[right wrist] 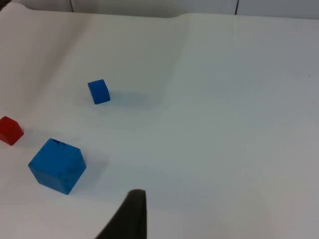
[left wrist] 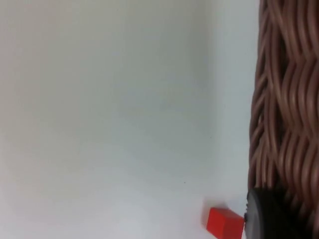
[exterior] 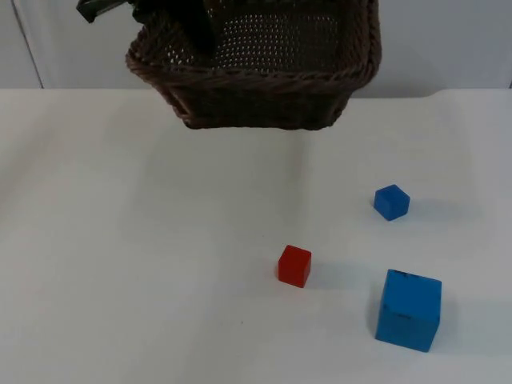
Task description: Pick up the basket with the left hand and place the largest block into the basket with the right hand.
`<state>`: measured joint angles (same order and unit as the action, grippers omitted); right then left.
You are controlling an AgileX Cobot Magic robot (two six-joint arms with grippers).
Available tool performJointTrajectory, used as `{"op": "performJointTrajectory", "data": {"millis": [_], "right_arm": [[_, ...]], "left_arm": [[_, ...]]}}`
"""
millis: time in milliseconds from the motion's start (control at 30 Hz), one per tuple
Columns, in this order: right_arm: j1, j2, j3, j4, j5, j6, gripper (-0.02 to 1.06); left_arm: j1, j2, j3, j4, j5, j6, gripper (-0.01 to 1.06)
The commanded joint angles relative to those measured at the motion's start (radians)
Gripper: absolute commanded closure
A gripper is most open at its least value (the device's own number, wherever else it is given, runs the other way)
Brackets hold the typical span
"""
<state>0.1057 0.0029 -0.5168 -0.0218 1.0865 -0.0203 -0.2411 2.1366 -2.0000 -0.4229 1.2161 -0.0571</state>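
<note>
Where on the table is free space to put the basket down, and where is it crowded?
The white table is bare on its whole left part, from the red block outward, and under the lifted basket that the left gripper holds. It is crowded at the right, around the small blue block and large blue block.

Lifted basket (exterior: 264, 76) leaves table (exterior: 120, 264) open; blocks (exterior: 408, 309) well apart.

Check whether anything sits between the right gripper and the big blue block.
Nothing visible does. In the right wrist view, bare white table lies between the fingertip and the large blue block. The red block and small blue block sit off to the sides. The left gripper holds the basket aloft at the back.
</note>
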Motion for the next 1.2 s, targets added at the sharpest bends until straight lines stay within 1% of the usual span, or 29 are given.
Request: {"op": "performJointTrajectory", "data": {"millis": [0, 133, 200, 267, 333, 433, 467, 567, 633, 667, 733, 767, 833, 867, 900, 1000, 1033, 1100, 1167], "right_arm": [[-0.006, -0.003, 0.002, 0.0, -0.009, -0.006, 0.0], [-0.006, -0.003, 0.002, 0.0, -0.009, -0.006, 0.0], [-0.006, -0.003, 0.002, 0.0, -0.009, -0.006, 0.0], [-0.006, -0.003, 0.002, 0.0, -0.009, -0.006, 0.0], [-0.006, -0.003, 0.002, 0.0, -0.009, -0.006, 0.0], [-0.006, -0.003, 0.002, -0.001, -0.009, -0.01, 0.0], [-0.006, -0.003, 0.002, -0.001, -0.009, -0.01, 0.0], [-0.006, -0.003, 0.002, -0.001, -0.009, -0.008, 0.0], [-0.006, -0.003, 0.002, -0.001, -0.009, -0.008, 0.0], [-0.006, -0.003, 0.002, -0.001, -0.009, -0.008, 0.0], [-0.006, -0.003, 0.002, -0.001, -0.009, -0.008, 0.0], [-0.006, -0.003, 0.002, -0.001, -0.009, -0.008, 0.0], [-0.006, -0.003, 0.002, -0.001, -0.009, -0.008, 0.0], [-0.006, -0.003, 0.002, -0.001, -0.009, -0.008, 0.0], [-0.006, -0.003, 0.002, -0.001, -0.009, -0.008, 0.0], [-0.006, -0.003, 0.002, 0.002, -0.009, -0.008, 0.0], [-0.006, -0.003, 0.002, 0.002, -0.009, -0.008, 0.0], [-0.006, -0.003, 0.002, 0.002, -0.009, -0.008, 0.0], [-0.006, -0.003, 0.002, 0.002, -0.009, -0.008, 0.0]], "left_arm": [[-0.001, -0.039, 0.031, -0.01, -0.003, -0.004, 1.05], [-0.001, -0.1, 0.149, -0.007, -0.058, 0.01, 1.05], [-0.001, -0.159, 0.255, 0.007, -0.101, 0.046, 1.05], [-0.001, -0.173, 0.28, 0.009, -0.109, 0.057, 1.05], [-0.001, -0.227, 0.376, 0.009, -0.146, 0.057, 1.05], [-0.001, -0.332, 0.549, 0.009, -0.24, 0.057, 1.05], [-0.001, -0.332, 0.549, 0.009, -0.24, 0.057, 1.05], [-0.001, -0.433, 0.704, 0.017, -0.297, 0.062, 1.05], [-0.001, -0.487, 0.788, 0.017, -0.302, 0.072, 1.05], [-0.001, -0.487, 0.788, 0.017, -0.302, 0.072, 1.05], [-0.001, -0.544, 0.889, 0.017, -0.31, 0.078, 1.05], [-0.001, -0.555, 0.901, 0.017, -0.312, 0.078, 1.05], [-0.001, -0.591, 0.97, 0.017, -0.319, 0.078, 1.05], [-0.001, -0.591, 0.97, 0.017, -0.319, 0.078, 1.05], [-0.001, -0.612, 1.011, 0.017, -0.322, 0.083, 1.05], [-0.001, -0.66, 1.1, 0.017, -0.371, 0.085, 1.05], [-0.001, -0.66, 1.1, 0.017, -0.371, 0.085, 1.05], [-0.001, -0.686, 1.15, 0.017, -0.399, 0.087, 1.05], [-0.001, -0.693, 1.177, 0.017, -0.405, 0.099, 1.05]]}}
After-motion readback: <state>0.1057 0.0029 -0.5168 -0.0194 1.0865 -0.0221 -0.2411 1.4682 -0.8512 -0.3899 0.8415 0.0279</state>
